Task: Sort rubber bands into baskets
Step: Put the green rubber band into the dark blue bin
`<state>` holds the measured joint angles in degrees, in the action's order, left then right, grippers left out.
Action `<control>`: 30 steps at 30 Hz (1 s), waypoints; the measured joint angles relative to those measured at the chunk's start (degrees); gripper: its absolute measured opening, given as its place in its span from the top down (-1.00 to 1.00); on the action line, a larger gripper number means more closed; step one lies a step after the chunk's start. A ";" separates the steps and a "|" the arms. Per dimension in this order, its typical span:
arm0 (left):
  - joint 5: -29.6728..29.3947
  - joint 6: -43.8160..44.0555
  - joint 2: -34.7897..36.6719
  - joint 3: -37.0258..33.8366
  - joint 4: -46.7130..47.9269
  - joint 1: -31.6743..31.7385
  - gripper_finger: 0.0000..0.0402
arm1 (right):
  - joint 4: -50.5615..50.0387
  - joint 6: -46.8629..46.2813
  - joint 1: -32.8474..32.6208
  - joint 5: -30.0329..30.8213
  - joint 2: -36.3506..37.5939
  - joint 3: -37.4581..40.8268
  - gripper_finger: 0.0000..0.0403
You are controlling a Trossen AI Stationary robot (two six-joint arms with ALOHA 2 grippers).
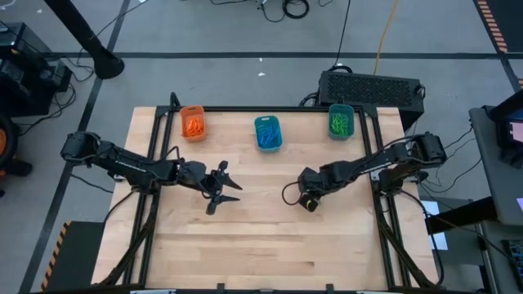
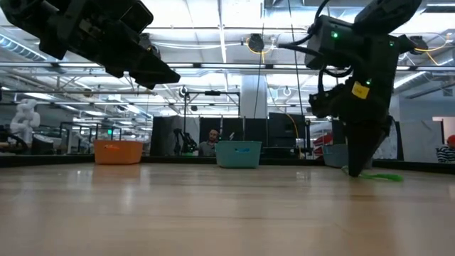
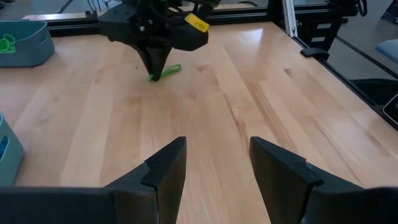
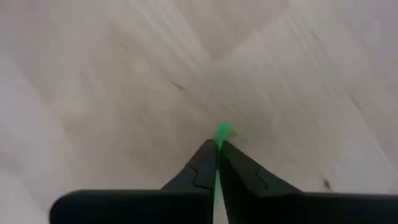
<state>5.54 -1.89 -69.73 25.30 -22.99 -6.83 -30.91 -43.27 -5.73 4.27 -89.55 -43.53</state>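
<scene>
Right gripper [image 4: 217, 149] pinched shut on a green band [image 3: 164, 72] on the table [image 1: 261, 237].
One loose band; three baskets: orange [image 1: 193, 123], two teal [image 1: 267, 132] [image 1: 341, 121]. Left gripper [image 3: 217, 163] hangs open, empty.

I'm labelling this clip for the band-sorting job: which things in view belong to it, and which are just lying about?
Job:
green rubber band, pinched by the right gripper on the table
orange basket
middle teal basket
right teal basket
left gripper, open, waiting

Lying about:
black box
floor cables
</scene>
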 joint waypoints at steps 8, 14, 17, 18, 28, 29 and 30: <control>-0.01 0.02 0.00 0.00 0.00 0.00 0.08 | -8.43 5.59 0.60 0.34 0.17 -9.09 0.99; 0.00 0.02 0.00 0.00 0.00 0.00 0.08 | -18.84 12.05 3.62 4.94 0.23 -18.20 1.00; 0.00 0.06 0.00 0.00 0.02 -0.02 0.08 | -24.00 16.22 6.80 7.18 0.23 -22.45 1.00; 0.00 0.06 0.00 0.00 0.02 0.00 0.08 | -25.52 17.58 8.06 7.60 0.23 -23.76 1.00; 0.00 0.06 0.00 0.02 1.23 -0.01 0.08 | -31.84 32.88 28.90 7.87 0.29 -28.28 1.00; 0.00 0.06 0.00 0.02 1.68 -0.01 0.08 | -31.78 34.01 31.32 7.86 0.29 -28.28 1.00; 0.00 0.05 0.00 0.02 1.92 0.00 0.08 | -31.51 34.88 33.73 7.82 0.29 -28.28 1.00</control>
<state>5.54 -1.84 -69.73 25.32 -21.06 -6.83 -62.42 -8.39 28.00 12.09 -89.25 -71.81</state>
